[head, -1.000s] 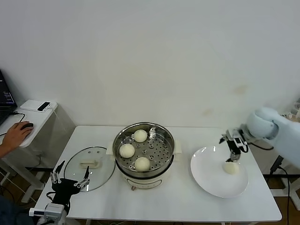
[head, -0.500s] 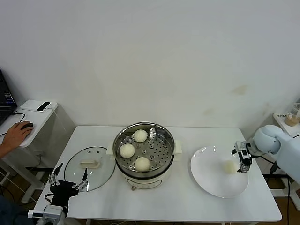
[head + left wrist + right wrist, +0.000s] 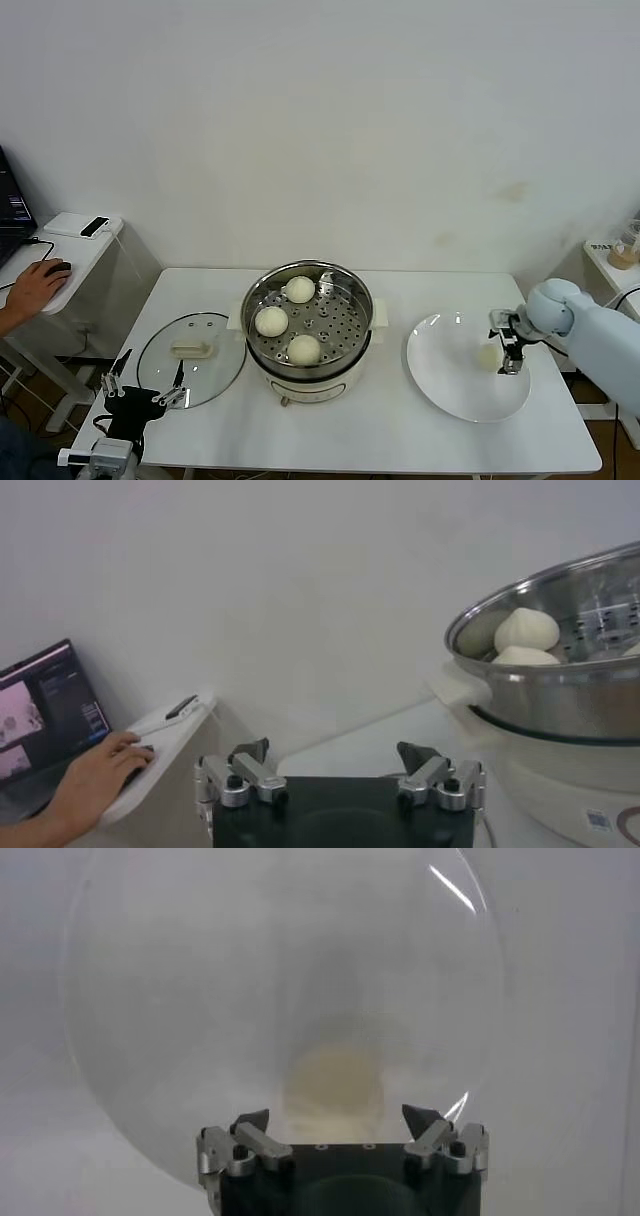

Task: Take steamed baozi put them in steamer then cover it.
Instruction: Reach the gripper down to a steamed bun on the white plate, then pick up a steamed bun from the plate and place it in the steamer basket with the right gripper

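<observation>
right gripper (image 3: 507, 345) of mine hangs over the right part of the white plate (image 3: 450, 395), fingers spread wide with nothing between them; the last baozi on the plate (image 3: 488, 356) sits just under and beside the fingertips, and in my right wrist view that bun (image 3: 333, 1080) lies between the two open fingers (image 3: 250, 1123) but i cannot tell if either pad touches it

three other baozi (image 3: 271, 321) rest on the perforated tray inside the steamer (image 3: 305, 290), which stands at the middle of the white table (image 3: 380, 440): one toward the back, one toward my left, one toward the front. the pot is uncovered

the cover (image 3: 190, 358) lies flat on the table to the left of the steamer, handle up, its rim close to the steamer's base

my left gripper (image 3: 147, 391) is parked well above the near left edge of the table, just in front of the cover, fingers wide apart and holding nothing. from its wrist view the steamer's steel wall (image 3: 560, 695) rises close by, with two buns showing over the rim

off to the far left a person's hand (image 3: 35, 285) rests on a mouse on a small side table, next to a laptop (image 3: 45, 720)
</observation>
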Robot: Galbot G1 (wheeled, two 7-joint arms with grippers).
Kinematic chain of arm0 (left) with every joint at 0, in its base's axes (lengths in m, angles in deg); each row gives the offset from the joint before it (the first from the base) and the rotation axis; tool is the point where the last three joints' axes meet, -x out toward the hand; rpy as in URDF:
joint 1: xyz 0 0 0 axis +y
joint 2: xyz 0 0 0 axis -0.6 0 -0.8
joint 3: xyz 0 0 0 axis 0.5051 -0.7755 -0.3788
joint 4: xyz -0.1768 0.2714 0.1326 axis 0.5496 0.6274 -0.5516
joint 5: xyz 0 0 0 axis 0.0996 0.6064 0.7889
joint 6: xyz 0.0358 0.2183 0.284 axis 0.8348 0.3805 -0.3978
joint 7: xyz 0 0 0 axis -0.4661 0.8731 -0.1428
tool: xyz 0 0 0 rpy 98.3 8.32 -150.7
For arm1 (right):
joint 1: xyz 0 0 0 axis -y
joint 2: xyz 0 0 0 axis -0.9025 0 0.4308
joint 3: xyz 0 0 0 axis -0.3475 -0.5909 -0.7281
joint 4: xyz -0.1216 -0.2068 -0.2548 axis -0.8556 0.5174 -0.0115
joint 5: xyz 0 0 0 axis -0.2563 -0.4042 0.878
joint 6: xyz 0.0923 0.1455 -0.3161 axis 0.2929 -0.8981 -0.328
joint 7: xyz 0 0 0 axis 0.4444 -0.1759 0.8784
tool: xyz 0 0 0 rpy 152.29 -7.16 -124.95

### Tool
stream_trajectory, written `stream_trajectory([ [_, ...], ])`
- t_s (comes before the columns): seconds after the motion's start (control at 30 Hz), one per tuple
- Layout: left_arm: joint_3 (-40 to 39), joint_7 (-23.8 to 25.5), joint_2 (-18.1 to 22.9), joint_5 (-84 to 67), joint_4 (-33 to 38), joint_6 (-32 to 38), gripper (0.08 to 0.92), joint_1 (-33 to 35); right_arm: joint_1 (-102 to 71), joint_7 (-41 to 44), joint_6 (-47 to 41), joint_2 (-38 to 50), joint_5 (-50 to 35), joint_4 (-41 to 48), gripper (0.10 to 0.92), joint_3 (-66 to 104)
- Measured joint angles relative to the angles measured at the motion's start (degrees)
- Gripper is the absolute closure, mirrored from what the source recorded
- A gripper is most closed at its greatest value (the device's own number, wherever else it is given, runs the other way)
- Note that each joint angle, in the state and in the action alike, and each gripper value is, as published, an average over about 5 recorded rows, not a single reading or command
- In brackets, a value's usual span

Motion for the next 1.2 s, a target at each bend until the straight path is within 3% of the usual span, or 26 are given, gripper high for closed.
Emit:
stream_trajectory([
  [0.23, 0.0, 0.0, 0.1, 0.0, -0.1, 0.0, 0.177, -0.1, -0.6, -0.1, -0.4, -0.9, 1.0, 1.1, 0.28, 0.5],
  [0.5, 0.1, 0.0, 0.0, 0.0, 0.0, 0.1, 0.177, 0.1, -0.2, 0.7, -1.0, -0.8, 0.8, 0.9, 0.419, 0.2],
  [0.83, 0.1, 0.0, -0.2, -0.1, 0.6, 0.0, 0.177, 0.0, 5.5, 2.7, -2.1, 1.6, -1.9, -2.3, 0.428, -4.4],
  [1.2, 0.2, 0.0, -0.9, -0.3, 0.9, 0.0, 0.177, -0.2, 23.7, 2.1, -5.9, 0.3, -12.4, -9.4, 0.422, -17.1],
])
